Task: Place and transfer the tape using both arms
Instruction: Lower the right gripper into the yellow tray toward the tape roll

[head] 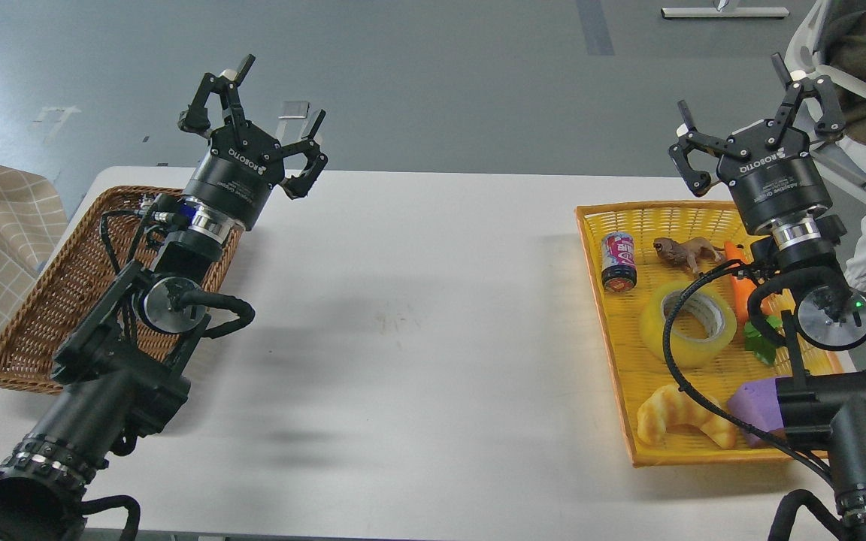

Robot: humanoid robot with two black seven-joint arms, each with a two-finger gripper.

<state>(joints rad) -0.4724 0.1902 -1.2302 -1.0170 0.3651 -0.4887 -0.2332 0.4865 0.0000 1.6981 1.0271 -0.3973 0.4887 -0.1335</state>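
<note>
The yellow tape roll [687, 324] with its pale core lies flat in the yellow tray [613, 353] at the right. A black cable of my right arm crosses in front of it. My right gripper [756, 113] is open and empty, raised above the tray's far edge, well beyond the tape. My left gripper [256, 113] is open and empty, raised above the far end of the brown wicker basket [49, 300] at the left.
The tray also holds a drink can [619, 261], a toy lion [685, 251], a carrot [741, 293], a croissant [681, 427], a purple block [752, 409] and a green piece [760, 342]. A white table [418, 338] lies between basket and tray. A person sits beyond the far right corner.
</note>
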